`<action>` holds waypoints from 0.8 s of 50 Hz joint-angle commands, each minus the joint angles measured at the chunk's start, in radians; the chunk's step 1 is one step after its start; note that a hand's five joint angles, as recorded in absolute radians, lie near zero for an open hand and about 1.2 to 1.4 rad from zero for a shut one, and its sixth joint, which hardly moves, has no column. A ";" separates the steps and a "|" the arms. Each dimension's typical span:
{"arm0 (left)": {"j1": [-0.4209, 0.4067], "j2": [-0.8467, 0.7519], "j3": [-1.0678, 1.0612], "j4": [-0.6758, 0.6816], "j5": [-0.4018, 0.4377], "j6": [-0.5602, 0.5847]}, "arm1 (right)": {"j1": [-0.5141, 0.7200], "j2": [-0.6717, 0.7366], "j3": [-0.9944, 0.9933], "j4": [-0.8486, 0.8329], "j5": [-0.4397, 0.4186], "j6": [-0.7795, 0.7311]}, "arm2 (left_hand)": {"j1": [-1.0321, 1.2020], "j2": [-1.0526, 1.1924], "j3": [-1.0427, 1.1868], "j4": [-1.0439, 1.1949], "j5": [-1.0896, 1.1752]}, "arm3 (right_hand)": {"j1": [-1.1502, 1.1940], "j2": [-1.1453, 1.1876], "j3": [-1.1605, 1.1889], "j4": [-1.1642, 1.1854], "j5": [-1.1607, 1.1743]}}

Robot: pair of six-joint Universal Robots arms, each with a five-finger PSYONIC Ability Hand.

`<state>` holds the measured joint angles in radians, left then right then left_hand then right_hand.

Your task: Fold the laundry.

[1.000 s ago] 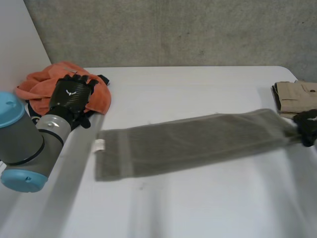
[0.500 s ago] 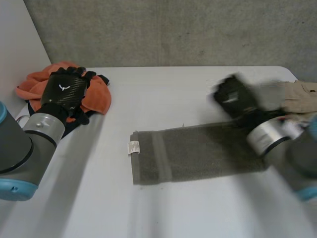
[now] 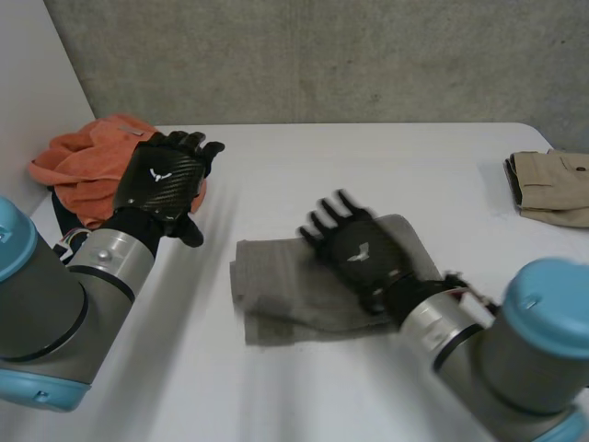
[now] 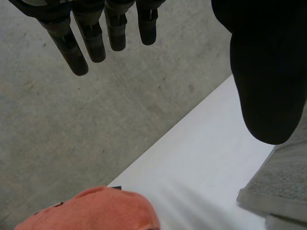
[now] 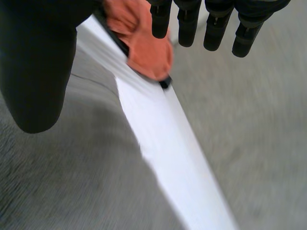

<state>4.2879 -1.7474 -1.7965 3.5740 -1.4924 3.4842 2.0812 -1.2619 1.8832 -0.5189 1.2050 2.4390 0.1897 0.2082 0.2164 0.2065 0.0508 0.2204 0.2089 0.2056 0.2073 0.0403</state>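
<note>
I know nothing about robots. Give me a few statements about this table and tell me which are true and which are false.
1. The right hand is over the grey towel with its fingers straight. True.
2. The left hand grips the orange cloth. False: its fingers are straight and hold nothing; it is beside the cloth.
3. A folded beige garment lies near the table's edge on the robot's right. True.
4. The grey towel touches the orange cloth. False: bare table lies between them.
</note>
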 commanded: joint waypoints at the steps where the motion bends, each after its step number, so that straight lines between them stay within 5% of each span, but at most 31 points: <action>1: -0.034 -0.007 -0.004 0.002 -0.011 -0.010 | -0.226 -0.002 -0.003 0.230 -0.019 0.174 | -0.015 -0.034 -0.042 -0.032 -0.051 | -0.046 -0.034 -0.031 -0.033 -0.040; 4: -0.040 -0.017 -0.006 0.002 -0.011 -0.008 | -0.304 0.045 0.001 0.257 -0.004 0.053 | -0.015 -0.034 -0.042 -0.032 -0.051 | 0.078 0.090 0.093 0.091 0.084; 8: -0.042 -0.018 -0.006 -0.001 -0.011 -0.010 | -0.342 0.082 -0.024 0.252 0.028 -0.057 | -0.015 -0.034 -0.042 -0.032 -0.051 | 1.174 1.185 1.188 1.187 1.179; 11: -0.039 -0.014 -0.011 -0.004 -0.015 -0.013 | -0.302 0.085 -0.053 0.238 0.071 -0.037 | -0.015 -0.034 -0.042 -0.032 -0.051 | 1.176 1.187 1.191 1.189 1.181; 19: -0.017 0.040 -0.029 -0.012 -0.025 -0.025 | -0.060 -0.077 -0.075 0.028 0.174 0.034 | -0.015 -0.034 -0.042 -0.032 -0.051 | 1.176 1.187 1.191 1.189 1.181; 27: 0.003 0.057 -0.031 -0.034 -0.031 -0.053 | 0.220 0.108 -0.081 -0.027 -0.053 0.080 | -0.015 -0.034 -0.042 -0.032 -0.051 | 1.176 1.187 1.191 1.189 1.181; 31: -0.008 0.055 -0.017 -0.070 -0.045 -0.082 | 0.247 0.193 -0.143 0.026 -0.064 0.090 | -0.015 -0.034 -0.042 -0.032 -0.051 | 1.176 1.187 1.191 1.189 1.181; 33: -0.023 0.052 -0.001 -0.095 -0.055 -0.099 | 0.241 0.199 -0.177 0.071 -0.026 0.121 | -0.015 -0.034 -0.042 -0.032 -0.051 | 0.659 0.671 0.674 0.672 0.665; 34: -0.028 0.051 0.006 -0.101 -0.060 -0.102 | 0.228 0.193 -0.203 0.104 0.029 0.183 | -0.015 -0.034 -0.042 -0.032 -0.051 | -0.027 -0.016 -0.012 -0.014 -0.022; 40: -0.080 0.023 0.066 -0.136 -0.089 -0.129 | 0.145 0.116 -0.243 0.134 0.154 0.515 | -0.015 -0.034 -0.042 -0.032 -0.051 | -0.046 -0.034 -0.031 -0.033 -0.040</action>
<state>4.2591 -1.6976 -1.7897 3.4769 -1.5520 3.3833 2.3140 -1.0780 1.6909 -0.4395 1.2282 2.6543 0.1897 0.2082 0.2164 0.2065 0.0509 0.3174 0.3086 0.3281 0.3317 0.1514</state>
